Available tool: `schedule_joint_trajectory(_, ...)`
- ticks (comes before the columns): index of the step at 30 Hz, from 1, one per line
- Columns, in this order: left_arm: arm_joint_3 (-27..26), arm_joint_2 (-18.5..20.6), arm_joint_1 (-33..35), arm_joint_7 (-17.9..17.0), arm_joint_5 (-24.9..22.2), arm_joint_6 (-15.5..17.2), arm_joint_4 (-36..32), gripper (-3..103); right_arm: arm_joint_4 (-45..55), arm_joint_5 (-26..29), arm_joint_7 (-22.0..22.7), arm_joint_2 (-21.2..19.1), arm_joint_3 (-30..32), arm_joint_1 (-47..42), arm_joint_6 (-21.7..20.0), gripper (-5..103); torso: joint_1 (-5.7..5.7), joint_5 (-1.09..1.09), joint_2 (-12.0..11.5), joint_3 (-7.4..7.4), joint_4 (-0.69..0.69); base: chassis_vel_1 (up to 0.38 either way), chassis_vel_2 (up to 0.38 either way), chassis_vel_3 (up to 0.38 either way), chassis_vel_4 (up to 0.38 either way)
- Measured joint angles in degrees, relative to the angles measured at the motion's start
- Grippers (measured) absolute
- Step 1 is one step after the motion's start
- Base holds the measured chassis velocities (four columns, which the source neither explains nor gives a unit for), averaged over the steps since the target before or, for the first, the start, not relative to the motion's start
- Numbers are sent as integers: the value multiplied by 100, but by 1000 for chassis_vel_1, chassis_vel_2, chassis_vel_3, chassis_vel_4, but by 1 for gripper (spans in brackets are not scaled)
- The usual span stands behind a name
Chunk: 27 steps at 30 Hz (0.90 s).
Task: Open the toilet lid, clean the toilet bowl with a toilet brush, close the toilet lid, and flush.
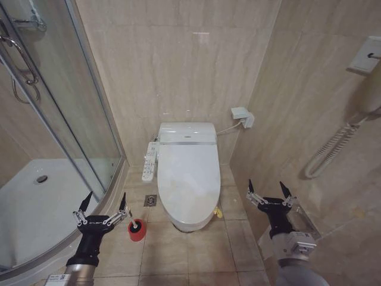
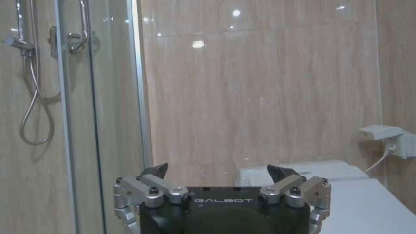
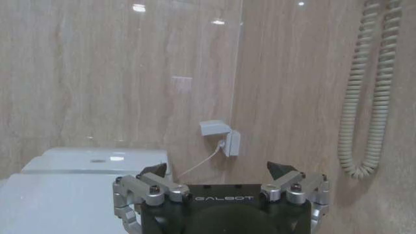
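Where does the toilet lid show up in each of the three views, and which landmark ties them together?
Head view: the toilet lid lies closed at centre, between the two open pincers.
Left wrist view: its white top is past the left pincer.
Right wrist view: it is beside the right pincer.
Shared landmark: the wall socket cover beside the tank.
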Motion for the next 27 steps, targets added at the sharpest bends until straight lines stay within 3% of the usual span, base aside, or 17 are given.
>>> schedule_joint_trajectory(18, 0, 0, 3, 0, 0, 0, 0, 100, 0, 0, 0, 0, 0, -5, 0, 100, -13, -1, 6, -5, 0, 179, -170, -169, 172)
schedule_joint_trajectory(27, 0, 0, 0, 0, 0, 0, 1, 100, 0, 0, 0, 0, 0, 0, 0, 100, -1, 0, 1, 0, 0, 23, -1, -8, 2)
